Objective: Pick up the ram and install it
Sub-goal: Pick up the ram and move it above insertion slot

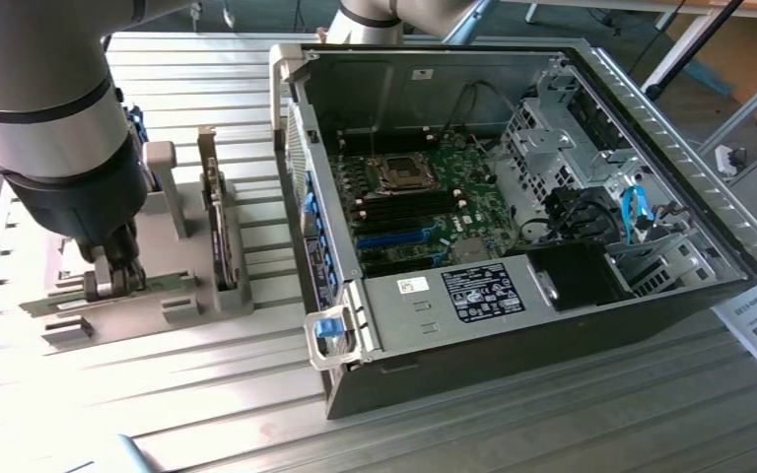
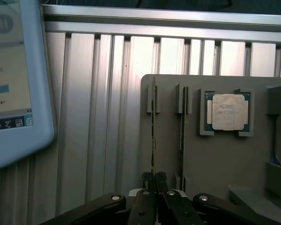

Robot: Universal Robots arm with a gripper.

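Ribbed aluminium tabletop [image 1: 511,434] is carrying a grey holder [image 1: 155,301] at nine o'clock of the open computer case [image 1: 694,227]. The claw [image 2: 155,179] is pinching narrowly on the ram [image 2: 153,126], which is hanging edgewise clear of its slot. Such a thin-edge grip is risking the stick tilting or binding, should any push come off-vertical.

The work surface is an aluminium profile table [image 1: 511,424] [image 2: 98,117] built of parallel slats with grooves between them.

Three items rest directly on it:

1. A grey parts fixture [image 1: 129,305] [image 2: 215,159] sits flat on the slats at the exterior view's left.
2. A desktop computer case [image 1: 511,355] lies on its side, open face upward. It is just beside the fixture, toward the exterior view's right.
3. A tablet-style screen unit [image 2: 16,79] in a pale casing lies near the fixture, with bare slats between the two.
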